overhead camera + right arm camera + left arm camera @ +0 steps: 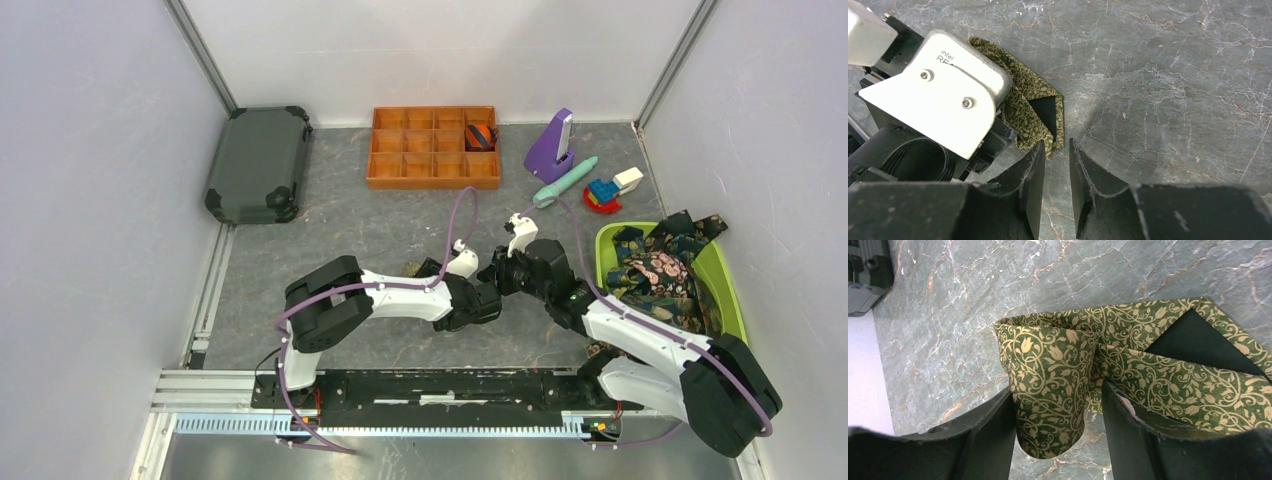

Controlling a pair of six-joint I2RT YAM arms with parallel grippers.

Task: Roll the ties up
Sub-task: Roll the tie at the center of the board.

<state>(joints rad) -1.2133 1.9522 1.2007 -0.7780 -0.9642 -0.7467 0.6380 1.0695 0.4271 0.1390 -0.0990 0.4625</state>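
The green tie [1048,370], gold vines all over it, lies near the middle of the surface [948,340], right where both arms meet. One end is curled into a loose roll standing between the fingers of the left gripper [1057,387]. The rest runs off flat to one side, and its pointed end is folded so the dark lining shows. The left gripper straddles that roll. One finger [993,440] sits against the cloth and the other stands just beside it, but they are not squeezing.

The right gripper [1056,145] hangs just beside the tie's pointed tip. Its fingers are a narrow slot apart with only bare surface between them, so it holds nothing.

Off to the right, a green bin [718,270] holds a heap of dark patterned ties [655,272], some spilling over its rim. At the far side sits an orange tray [430,184] of small compartments, with a rolled striped tie [480,136] in the right one of the middle row. A dark case [258,163] lies at the far left, and a teal stick [565,181] to the right of the tray.
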